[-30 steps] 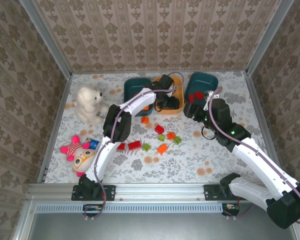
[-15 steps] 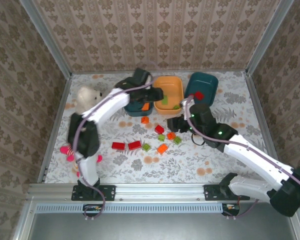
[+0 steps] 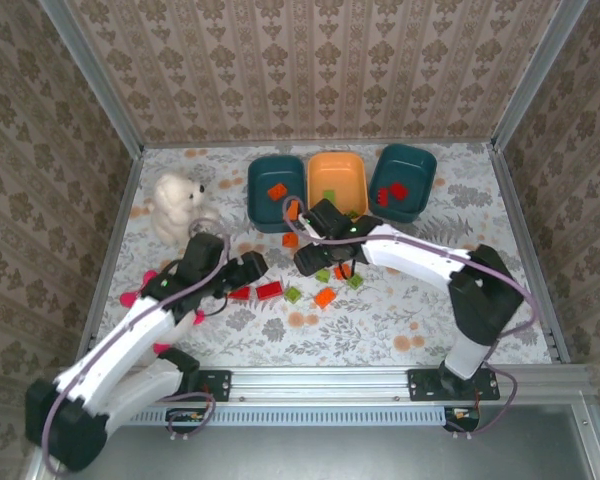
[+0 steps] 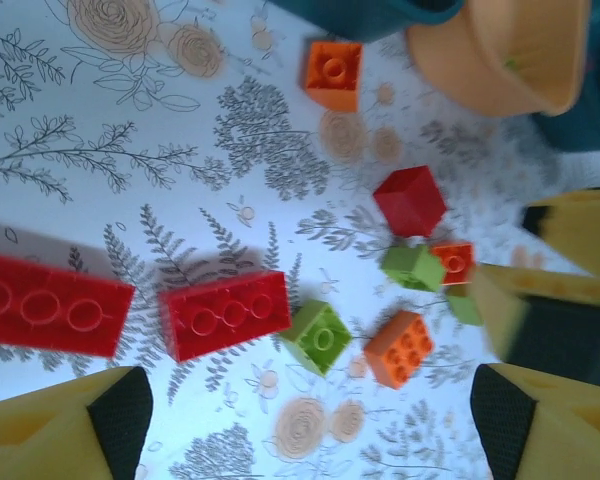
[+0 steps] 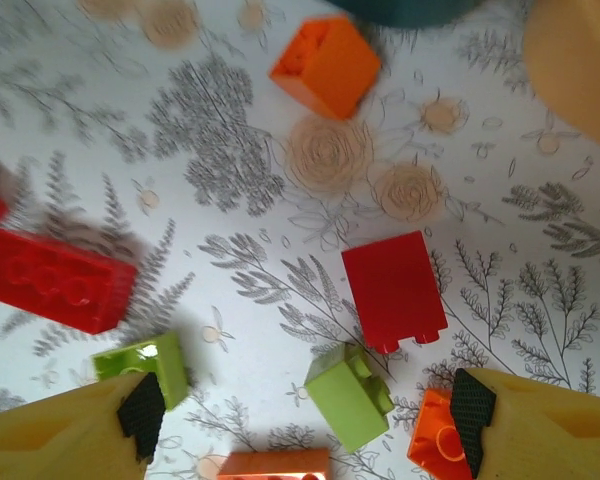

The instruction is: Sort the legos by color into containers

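Note:
Three containers stand at the back: a left teal bin (image 3: 260, 205) holding an orange lego (image 3: 277, 191), an orange bin (image 3: 337, 170) with green legos, and a right teal bin (image 3: 412, 165) with red legos (image 3: 390, 192). Loose legos lie mid-table: two long red bricks (image 4: 225, 313) (image 4: 50, 305), a green brick (image 4: 320, 337), an orange brick (image 4: 398, 347), a red cube (image 5: 393, 290) and a green brick (image 5: 350, 395). My left gripper (image 3: 250, 265) (image 4: 310, 415) hangs open near the long red bricks. My right gripper (image 3: 315, 258) (image 5: 307, 412) hovers open over the cluster, holding nothing.
A white teddy bear (image 3: 178, 205) sits at the back left. A pink plush doll (image 3: 140, 292) lies partly under my left arm. Another orange brick (image 3: 290, 240) lies just in front of the left teal bin. Patterned walls close in three sides.
My left arm swung from the bins back to the near left and opened; an orange lego now lies in the left teal bin. My right gripper moved left from the right teal bin to over the loose bricks.

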Controlling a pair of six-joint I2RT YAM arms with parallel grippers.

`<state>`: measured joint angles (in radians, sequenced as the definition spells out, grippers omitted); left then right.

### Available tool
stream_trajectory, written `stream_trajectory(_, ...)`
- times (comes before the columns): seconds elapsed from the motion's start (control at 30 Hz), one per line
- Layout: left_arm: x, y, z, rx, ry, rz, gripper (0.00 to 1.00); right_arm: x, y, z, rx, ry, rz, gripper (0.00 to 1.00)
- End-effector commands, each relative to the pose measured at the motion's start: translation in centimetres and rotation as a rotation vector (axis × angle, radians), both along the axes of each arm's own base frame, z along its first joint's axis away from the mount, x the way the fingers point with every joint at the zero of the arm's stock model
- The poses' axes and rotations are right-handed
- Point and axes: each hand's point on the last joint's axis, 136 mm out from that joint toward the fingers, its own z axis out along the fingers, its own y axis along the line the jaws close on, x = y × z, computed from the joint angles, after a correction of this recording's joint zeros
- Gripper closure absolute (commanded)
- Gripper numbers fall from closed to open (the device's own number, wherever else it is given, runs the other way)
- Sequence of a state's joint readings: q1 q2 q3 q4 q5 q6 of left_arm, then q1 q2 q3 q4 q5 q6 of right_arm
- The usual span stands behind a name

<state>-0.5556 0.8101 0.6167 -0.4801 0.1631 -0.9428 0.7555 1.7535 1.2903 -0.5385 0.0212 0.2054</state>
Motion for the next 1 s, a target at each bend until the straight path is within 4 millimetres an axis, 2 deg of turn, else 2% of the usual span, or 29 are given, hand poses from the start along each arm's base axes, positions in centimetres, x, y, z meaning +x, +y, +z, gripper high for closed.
stream_trajectory(0.0, -0.6, 0.6, 1.1, -0.123, -0.047, 0.075, 0.11, -0.2, -1.6, -1.8, -0.146, 0.070, 0.013, 0.20)
stream_trajectory(0.2, -1.9, 1.7, 1.1, -0.207, -0.079, 0.130, 0.11, 1.7, -1.9, -3.8, -0.229, 0.053, -0.002, 0.17)
stream_trajectory(0.37, -2.0, 1.9, 1.7, -0.208, -0.094, 0.132, 0.11, 2.5, -2.3, -5.8, -0.308, 0.064, 0.024, 0.19)
stream_trajectory(0.5, -1.8, 1.7, 2.0, -0.202, -0.098, 0.120, 0.11, 3.3, -2.3, -6.6, -0.300, 0.071, 0.023, 0.23)
stream_trajectory(0.8, -1.5, 1.2, 2.3, -0.207, -0.107, 0.102, 0.11, 3.8, -1.7, -7.2, -0.275, 0.092, 0.028, 0.57)
stream_trajectory(0.9, -1.3, 1.0, 2.2, -0.204, -0.106, 0.096, 0.11, 4.0, -1.6, -6.5, -0.261, 0.076, 0.027, 0.67)
stream_trajectory(0.97, -1.1, 0.8, 2.5, -0.205, -0.114, 0.087, 0.11, 4.3, -1.7, -4.8, -0.241, 0.051, 0.013, 0.69)
